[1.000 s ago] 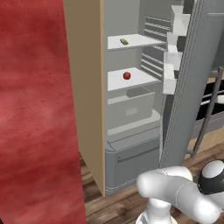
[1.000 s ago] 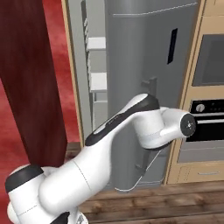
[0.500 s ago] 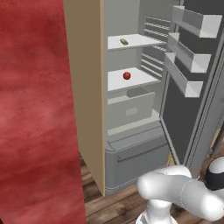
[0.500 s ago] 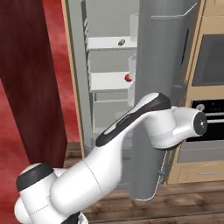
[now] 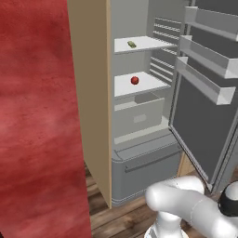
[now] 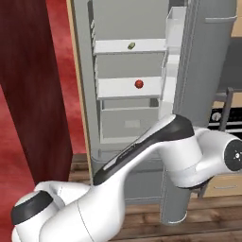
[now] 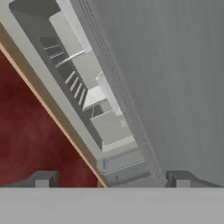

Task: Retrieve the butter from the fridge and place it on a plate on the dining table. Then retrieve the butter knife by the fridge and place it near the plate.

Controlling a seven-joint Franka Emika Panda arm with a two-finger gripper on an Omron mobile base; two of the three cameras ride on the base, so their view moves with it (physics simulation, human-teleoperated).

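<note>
The fridge (image 5: 144,160) (image 6: 123,124) stands open, its door (image 5: 200,116) (image 6: 208,71) swung wide to the right. The butter (image 5: 132,44) (image 6: 131,45), a small pale yellow-green stick, lies on the upper shelf. In the hand view my gripper (image 7: 111,180) is open, with its two dark fingertips far apart and nothing between them. It sits close to the grey outer face of the door (image 7: 175,78), well away from the butter. The plate, the dining table and the butter knife are out of view.
A small red ball (image 5: 135,80) (image 6: 139,84) rests on the middle shelf, above a drawer. A red wall (image 5: 37,116) flanks the fridge's left side. A black oven (image 6: 229,116) is built in on the right. The door's shelves (image 5: 204,79) jut inward.
The fridge door has swung from partly open to wide open, baring more of the shelves with the butter and the red ball. My arm has followed it to the right.
</note>
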